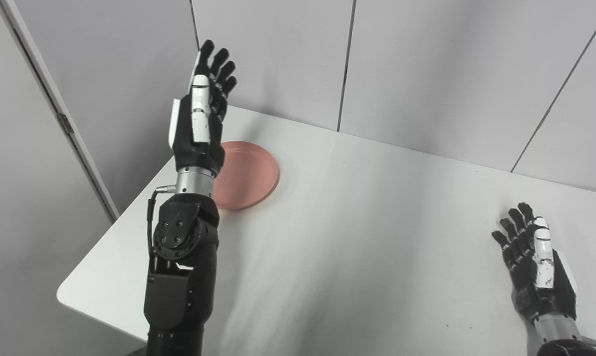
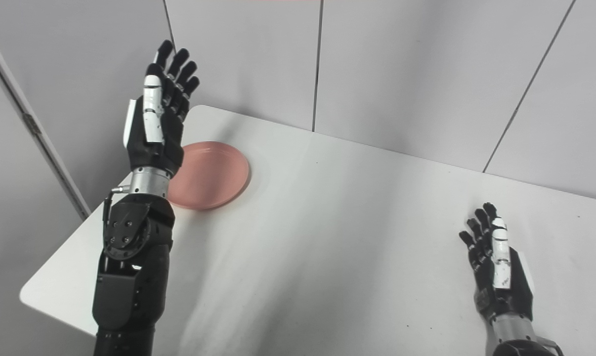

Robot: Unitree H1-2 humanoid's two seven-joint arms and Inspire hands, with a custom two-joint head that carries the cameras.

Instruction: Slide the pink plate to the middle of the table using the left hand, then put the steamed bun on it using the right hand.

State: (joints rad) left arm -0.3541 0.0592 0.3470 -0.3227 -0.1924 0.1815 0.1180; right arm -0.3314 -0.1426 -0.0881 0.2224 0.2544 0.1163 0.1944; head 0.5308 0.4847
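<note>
A pink plate [image 1: 248, 174] lies empty on the white table [image 1: 367, 237] near its far left corner. My left hand [image 1: 204, 109] is raised above the table, fingers straight up and apart, open and empty; its wrist and forearm cover the plate's left edge. My right hand [image 1: 532, 262] is open and empty, low over the table's right side, far from the plate. No steamed bun shows in either view.
Grey wall panels [image 1: 426, 74] stand right behind the table's far edge. The table's left edge and rounded front-left corner [image 1: 68, 291] are close to my left arm.
</note>
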